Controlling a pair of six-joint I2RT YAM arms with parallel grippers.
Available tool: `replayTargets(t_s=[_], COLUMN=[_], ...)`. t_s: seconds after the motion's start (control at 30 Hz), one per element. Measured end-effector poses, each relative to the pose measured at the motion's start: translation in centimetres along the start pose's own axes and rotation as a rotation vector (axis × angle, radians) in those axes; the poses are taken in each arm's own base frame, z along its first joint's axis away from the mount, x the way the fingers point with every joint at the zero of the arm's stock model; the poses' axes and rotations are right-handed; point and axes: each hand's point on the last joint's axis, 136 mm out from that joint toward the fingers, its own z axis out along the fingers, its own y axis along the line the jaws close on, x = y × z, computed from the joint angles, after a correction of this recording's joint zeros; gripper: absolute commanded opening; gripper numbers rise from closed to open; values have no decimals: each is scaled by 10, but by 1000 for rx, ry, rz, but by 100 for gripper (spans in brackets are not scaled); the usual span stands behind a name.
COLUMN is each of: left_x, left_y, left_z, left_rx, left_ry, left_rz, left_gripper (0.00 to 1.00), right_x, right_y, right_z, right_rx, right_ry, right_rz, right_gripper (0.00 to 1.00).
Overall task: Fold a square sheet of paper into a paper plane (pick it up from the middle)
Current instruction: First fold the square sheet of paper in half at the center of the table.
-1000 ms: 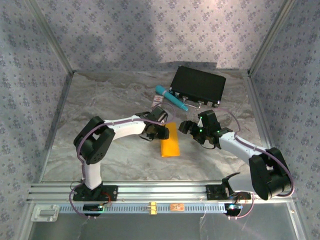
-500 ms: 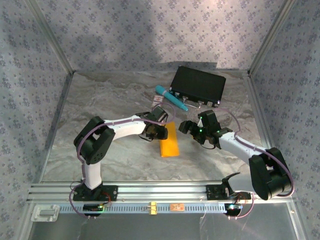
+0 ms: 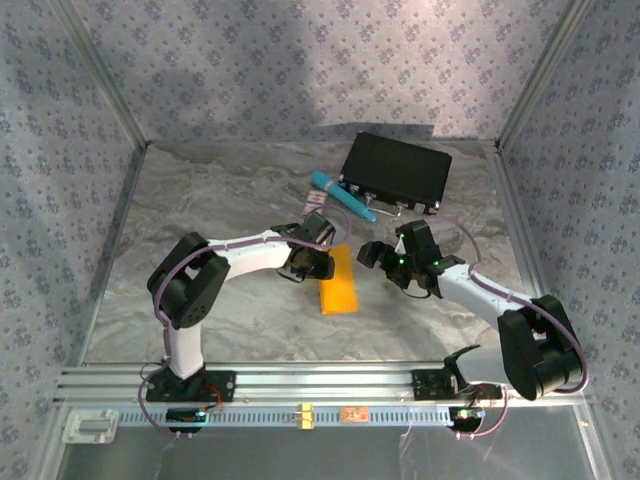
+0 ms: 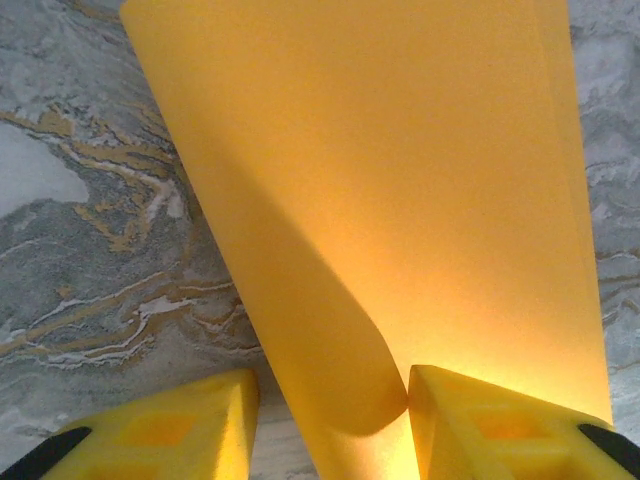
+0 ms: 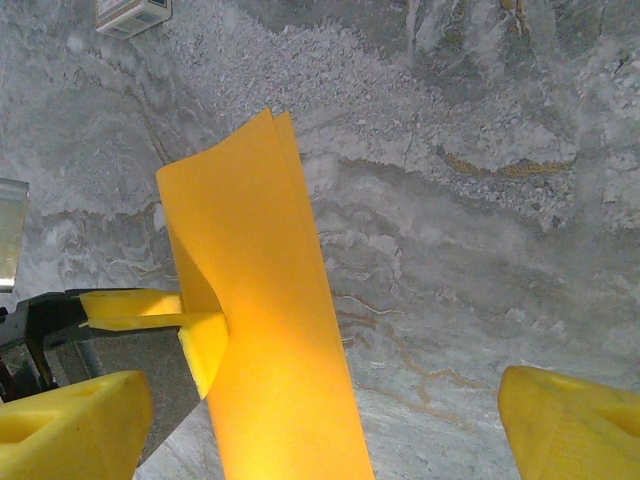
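The square sheet of paper (image 3: 340,284) lies on the marble table as a long orange-yellow strip, doubled over lengthwise. My left gripper (image 3: 318,263) is low at the strip's far left edge, where the paper bulges up in a soft roll (image 4: 340,370). The roll sits between the yellow fingers. It touches the right finger (image 4: 450,410). A strip of bare table shows between it and the left finger (image 4: 190,420), so the jaws stand part open. In the right wrist view, one left finger (image 5: 205,345) presses against the sheet (image 5: 265,320). My right gripper (image 3: 380,252) hovers open just right of the paper, fingers wide (image 5: 325,415).
A black case (image 3: 396,170) stands at the back right. A teal pen (image 3: 340,195) and a small white-and-red card (image 3: 315,203) lie just beyond the grippers. Patterned walls close in three sides. A metal rail (image 3: 300,380) runs along the front.
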Motion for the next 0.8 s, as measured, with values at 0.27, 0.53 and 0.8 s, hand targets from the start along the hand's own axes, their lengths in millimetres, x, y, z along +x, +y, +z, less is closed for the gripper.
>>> replayTargets(t_s=[0.27, 0.53, 0.8], left_x=[1, 0, 1], left_y=[0, 0, 0], left_z=[0, 1, 2], left_rx=[-2, -7, -7], left_ry=[9, 16, 27], left_rz=[30, 44, 60], left_gripper=[45, 46, 46], right_x=[1, 0, -2], right_y=[0, 0, -2], right_z=[0, 0, 0], right_rx=[1, 4, 14], right_ry=[0, -2, -14], right_rz=[-3, -3, -3], right_gripper=[92, 92, 90])
